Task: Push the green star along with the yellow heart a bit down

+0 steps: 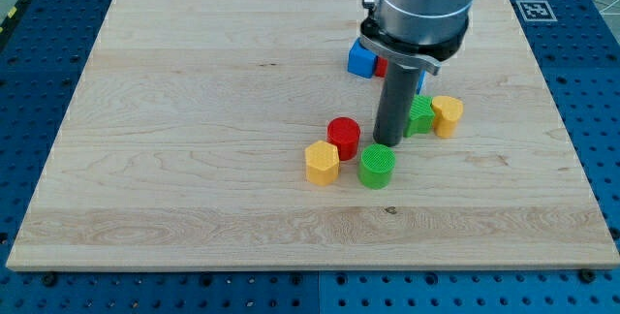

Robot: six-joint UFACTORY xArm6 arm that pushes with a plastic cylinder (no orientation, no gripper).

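Note first that this arm carries no jaws to open or close: it ends in a bare rod, and my tip [388, 143] rests on the board [174, 130] holding nothing. The green star [420, 115] lies just beside the rod on the view's right, partly hidden behind it, and the yellow heart [447, 115] sits touching, or all but touching, the star's far side, further to the view's right. The pair forms a short row running left to right, level with or slightly above my tip. Because the required push is toward the view's bottom, you should judge the tip to be on the wrong side: it stands beside the row rather than above it. Expect to bring the tip round to the view's top of the pair before pushing down. The green cylinder [377, 166] and the red cylinder [343, 137] flank the tip closely below and to the left.
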